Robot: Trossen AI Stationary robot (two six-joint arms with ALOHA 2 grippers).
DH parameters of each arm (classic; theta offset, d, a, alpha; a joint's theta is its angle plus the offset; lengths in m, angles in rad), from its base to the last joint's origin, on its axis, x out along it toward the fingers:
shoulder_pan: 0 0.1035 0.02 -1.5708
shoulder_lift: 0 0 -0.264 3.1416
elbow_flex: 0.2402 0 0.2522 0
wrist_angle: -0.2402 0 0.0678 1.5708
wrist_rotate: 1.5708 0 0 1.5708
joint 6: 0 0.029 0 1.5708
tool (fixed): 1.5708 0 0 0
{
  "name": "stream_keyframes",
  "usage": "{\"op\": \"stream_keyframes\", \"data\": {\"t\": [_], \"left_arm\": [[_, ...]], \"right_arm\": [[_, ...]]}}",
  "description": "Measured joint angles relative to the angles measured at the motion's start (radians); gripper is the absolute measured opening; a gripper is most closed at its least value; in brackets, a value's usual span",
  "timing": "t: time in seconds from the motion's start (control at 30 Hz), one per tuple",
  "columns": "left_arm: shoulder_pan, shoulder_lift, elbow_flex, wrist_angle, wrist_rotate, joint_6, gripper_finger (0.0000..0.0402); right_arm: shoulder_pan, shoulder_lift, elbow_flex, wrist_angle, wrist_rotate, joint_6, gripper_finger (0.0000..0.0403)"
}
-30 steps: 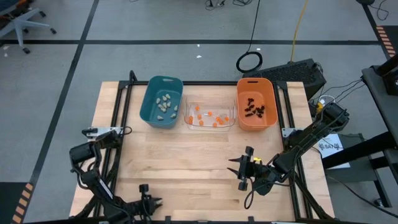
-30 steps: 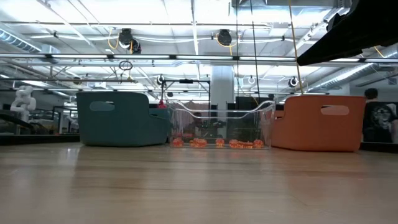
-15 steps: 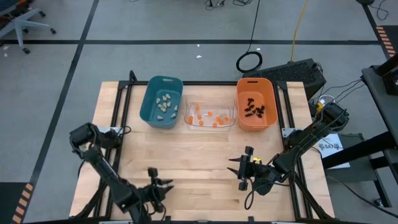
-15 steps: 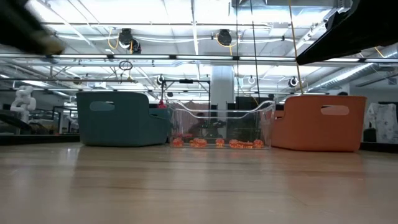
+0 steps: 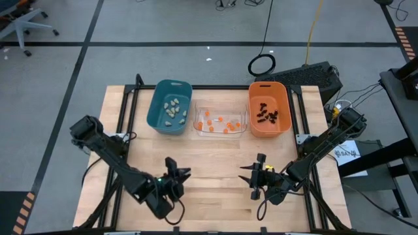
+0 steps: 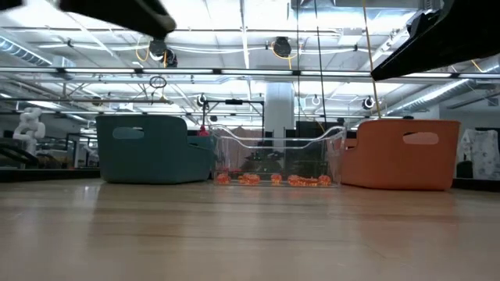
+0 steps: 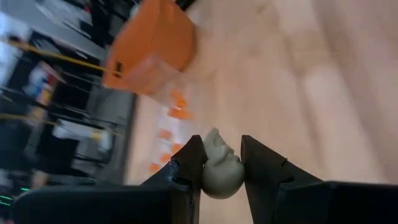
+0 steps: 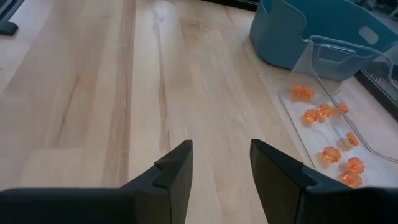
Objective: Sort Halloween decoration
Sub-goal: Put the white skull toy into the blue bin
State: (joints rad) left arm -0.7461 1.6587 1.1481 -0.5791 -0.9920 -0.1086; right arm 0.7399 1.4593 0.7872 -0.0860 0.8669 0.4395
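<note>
Two arms are over the near half of your table. L arm runs from its base at the left edge diagonally toward the middle, wrist low, left gripper above bare wood near the front edge, pointing roughly toward the right gripper. In the L wrist view its fingers are clamped on a pale beige-white lump, pinched between both tips, w/ a small gap only as wide as the lump.

R arm comes in from the right edge, elbow bent, right gripper hovering over the wood right of centre, well apart from the L one. Its fingers stand apart w/ nothing between them, only bare boards.

Rest of the deco sits sorted at the far side: pale lumps in the teal bin, orange ones in the clear bin between, black spidery ones in the orange bin. Bins stand in a row, just beside each other.
</note>
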Motion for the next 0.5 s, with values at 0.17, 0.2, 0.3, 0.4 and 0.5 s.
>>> {"op": "stream_keyframes", "data": {"t": [0.17, 0.2, 0.3, 0.4, 0.5], "left_arm": [[0.048, -0.008, 0.0, 0.074, -0.048, 0.329, 0.0083], [0.056, -0.008, 0.0, 0.084, -0.049, 0.416, 0.0083], [0.078, -0.008, 0.0, 0.115, -0.053, 0.632, 0.0083], [0.099, -0.008, 0.0, 0.175, -0.062, 0.766, 0.0083], [0.116, -0.008, 0.0, 0.236, -0.063, 0.882, 0.0083]], "right_arm": [[-0.001, 0.0, 0.0, 0.0, 0.001, -0.03, 0.0144], [-0.001, 0.0, 0.0, 0.0, 0.001, -0.035, 0.0144], [-0.001, 0.0, 0.0, 0.0, 0.001, -0.045, 0.0144], [-0.001, 0.0, 0.0, -0.001, 0.001, -0.065, 0.0144], [-0.001, 0.0, 0.0, -0.002, 0.0, -0.071, 0.0144]]}}
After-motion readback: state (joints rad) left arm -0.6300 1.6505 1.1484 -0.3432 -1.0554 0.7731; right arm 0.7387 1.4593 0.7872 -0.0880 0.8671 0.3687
